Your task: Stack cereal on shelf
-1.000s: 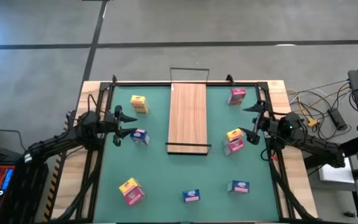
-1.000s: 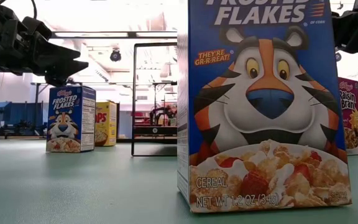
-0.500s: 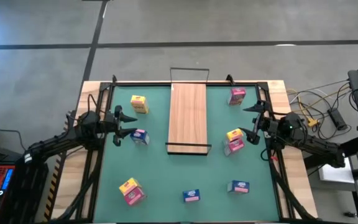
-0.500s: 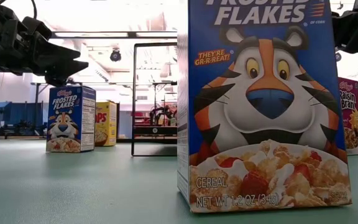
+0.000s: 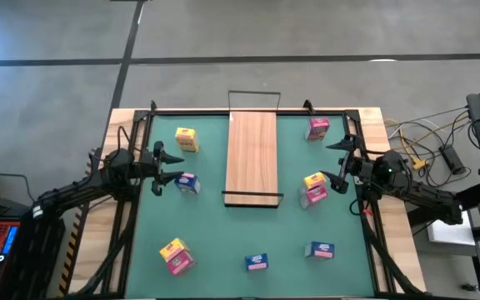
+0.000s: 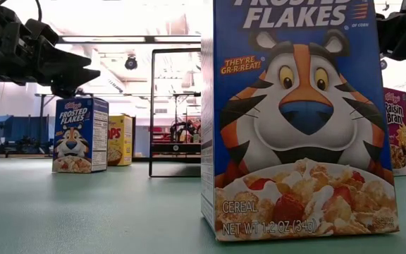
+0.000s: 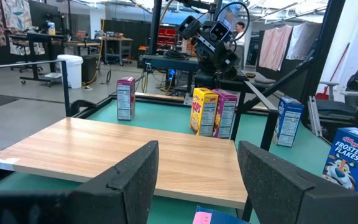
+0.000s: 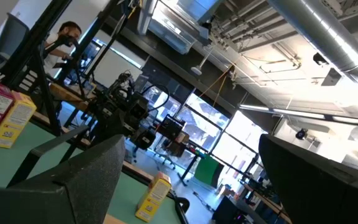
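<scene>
From where I operate, the task looks not begun. The shelf (image 5: 252, 155) lies bare in the middle of the green table (image 5: 223, 242), and the cereal boxes (image 5: 187, 139) stand scattered on both sides of it, none on the board. My left gripper (image 5: 165, 167) hovers near a blue box (image 5: 188, 183), fingers parted and holding nothing. My right gripper (image 5: 337, 162), near a yellow box (image 5: 313, 181), seems wide open and empty.

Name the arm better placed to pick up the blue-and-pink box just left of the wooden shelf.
Left, probably. The left gripper hovers open right beside that blue-and-pink box, while the right gripper waits beyond the shelf, beside the yellow-and-pink pair.
</scene>
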{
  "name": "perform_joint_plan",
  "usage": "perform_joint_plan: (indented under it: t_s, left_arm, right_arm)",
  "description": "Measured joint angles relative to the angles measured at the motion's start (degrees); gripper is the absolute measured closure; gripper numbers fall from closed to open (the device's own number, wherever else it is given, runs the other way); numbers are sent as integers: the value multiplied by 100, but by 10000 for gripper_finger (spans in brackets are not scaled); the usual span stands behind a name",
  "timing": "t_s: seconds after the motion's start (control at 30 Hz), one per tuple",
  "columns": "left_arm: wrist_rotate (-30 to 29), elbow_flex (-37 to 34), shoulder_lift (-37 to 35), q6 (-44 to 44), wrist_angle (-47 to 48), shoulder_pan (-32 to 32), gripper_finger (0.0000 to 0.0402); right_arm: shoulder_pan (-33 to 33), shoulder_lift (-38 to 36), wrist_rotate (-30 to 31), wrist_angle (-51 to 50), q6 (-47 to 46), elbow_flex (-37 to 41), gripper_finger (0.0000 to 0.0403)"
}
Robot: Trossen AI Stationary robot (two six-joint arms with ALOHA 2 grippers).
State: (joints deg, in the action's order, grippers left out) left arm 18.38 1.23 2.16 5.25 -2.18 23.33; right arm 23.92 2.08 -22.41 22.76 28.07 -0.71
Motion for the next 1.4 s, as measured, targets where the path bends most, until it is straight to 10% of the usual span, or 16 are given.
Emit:
perform_joint_plan:
  t_s: [0.4,1.4]
  left_arm:
    - [-1,0,-1,-1,-2,0,198]
    - [0,-1,-1,0,-1,1,198]
  right_arm:
    - [-1,-1,-5,4,-1513,0,44]
    - [51,5,1276,-304,-1114,-53,3]
